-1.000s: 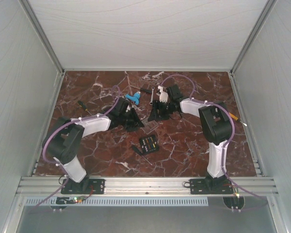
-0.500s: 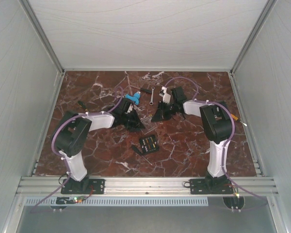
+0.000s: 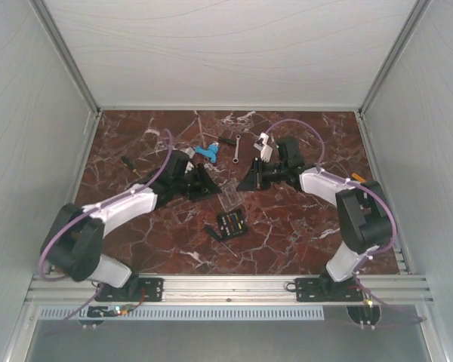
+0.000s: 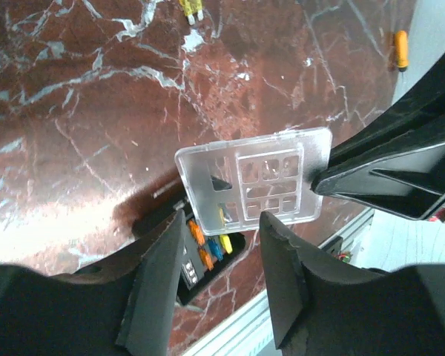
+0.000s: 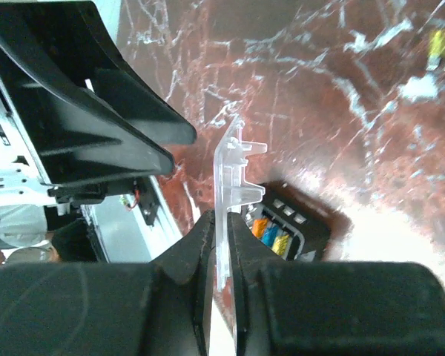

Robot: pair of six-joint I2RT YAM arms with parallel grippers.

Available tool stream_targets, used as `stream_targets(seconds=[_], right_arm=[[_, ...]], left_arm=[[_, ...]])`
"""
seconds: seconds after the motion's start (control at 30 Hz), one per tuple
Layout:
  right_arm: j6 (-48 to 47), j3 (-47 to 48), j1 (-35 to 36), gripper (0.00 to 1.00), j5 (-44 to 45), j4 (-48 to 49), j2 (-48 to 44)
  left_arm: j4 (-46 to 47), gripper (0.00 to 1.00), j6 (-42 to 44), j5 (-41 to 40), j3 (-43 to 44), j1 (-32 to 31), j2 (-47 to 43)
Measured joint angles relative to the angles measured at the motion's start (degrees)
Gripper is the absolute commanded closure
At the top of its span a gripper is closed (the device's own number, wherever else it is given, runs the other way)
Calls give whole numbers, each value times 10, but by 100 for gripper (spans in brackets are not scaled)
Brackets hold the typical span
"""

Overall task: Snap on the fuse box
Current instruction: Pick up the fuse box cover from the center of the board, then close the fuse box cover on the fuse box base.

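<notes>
The clear lid (image 4: 252, 178) is clamped by its edge in the right pincer (image 5: 221, 222), just beyond the left pincer (image 4: 222, 216), whose fingers stand apart. The fuse box (image 3: 230, 224) lies on the counter (image 3: 302, 226) below them. The left arm (image 3: 128, 204) and right arm (image 3: 325, 185) stretch inward, their pincers facing each other.

Bright, patchy glare (wrist views)

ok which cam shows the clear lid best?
Left wrist: the clear lid faces the camera, its whole face in view. Right wrist shows it edge-on, pinched in the right end effector. Top external: too faint to make out.
</notes>
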Motion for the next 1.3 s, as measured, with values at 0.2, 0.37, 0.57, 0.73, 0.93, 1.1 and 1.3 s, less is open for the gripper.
stream_targets(seconds=[0.2,0.37,0.57,0.73,0.93,1.1,1.3], right_arm=[[40,-89,3,100,-7,24,-81],[75,-155,20,100,-5,51,-125],[136,-216,50,100,-7,123,-146],[176,-250,55,100,-3,189,-141],[201,-267,54,100,3,240,-105],[200,-276,42,98,4,248,-98],[189,-278,38,92,10,238,-93]], left_arm=[[-10,46,-7,-17,-62,-4,-116],[-33,42,-21,-26,-116,-26,-177],[-40,41,-50,-41,-161,-73,-201],[-38,41,-73,-52,-175,-101,-191],[-23,42,-85,-65,-175,-118,-161],[-19,45,-89,-72,-175,-125,-134],[-13,50,-90,-73,-173,-129,-111]])
